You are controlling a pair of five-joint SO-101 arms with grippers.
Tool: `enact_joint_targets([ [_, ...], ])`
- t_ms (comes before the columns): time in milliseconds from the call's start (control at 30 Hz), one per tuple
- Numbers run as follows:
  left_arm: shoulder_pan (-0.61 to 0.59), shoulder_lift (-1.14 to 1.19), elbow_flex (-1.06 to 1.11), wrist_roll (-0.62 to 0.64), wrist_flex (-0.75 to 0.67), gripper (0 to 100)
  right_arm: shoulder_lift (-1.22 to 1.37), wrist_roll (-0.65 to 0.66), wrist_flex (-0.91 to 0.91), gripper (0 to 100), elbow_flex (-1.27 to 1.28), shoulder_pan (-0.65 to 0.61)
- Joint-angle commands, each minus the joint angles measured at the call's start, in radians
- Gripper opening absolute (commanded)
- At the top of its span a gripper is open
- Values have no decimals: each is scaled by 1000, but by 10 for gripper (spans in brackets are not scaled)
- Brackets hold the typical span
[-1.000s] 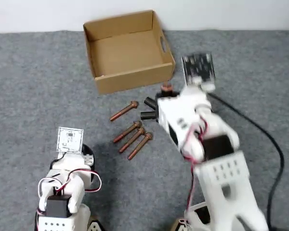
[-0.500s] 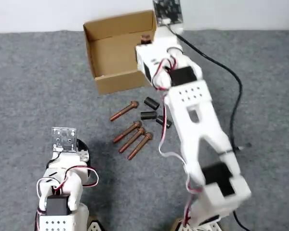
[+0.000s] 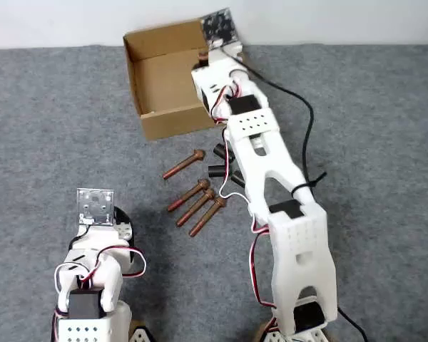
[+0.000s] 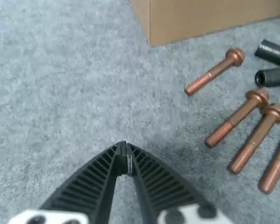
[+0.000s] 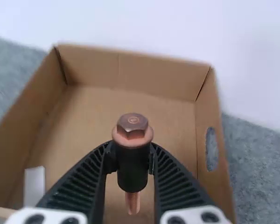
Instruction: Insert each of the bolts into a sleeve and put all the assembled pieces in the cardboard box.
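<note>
One assembled piece point(image 5: 132, 161), a bolt in a black sleeve, is clamped in the right gripper point(image 5: 130, 156) over the cardboard box point(image 5: 130, 77), apparently clear of its floor, ready to drop in, while the left gripper point(image 4: 124, 156) rests closed and empty near four bolts point(image 3: 188, 195).

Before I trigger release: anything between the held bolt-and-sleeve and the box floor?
Nothing visible. The right gripper holds the sleeve with the bolt in it over the box, and bare cardboard floor lies beneath. A pale patch sits on the floor near one wall, not under the piece.
</note>
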Motion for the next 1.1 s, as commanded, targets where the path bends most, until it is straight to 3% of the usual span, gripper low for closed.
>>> enact_joint_targets([
  [0,-6,2,-5,-8,12,5,39,32,-28,13,-118,30],
  [233,-6,2,-5,-8,15,5,128,29,120,144,-222,53],
  [667,-6,2,-5,-8,15,5,128,25,464,10,-491,44],
  [1067,-6,2,-5,-8,17,5,136,31,957,11,-694,31],
])
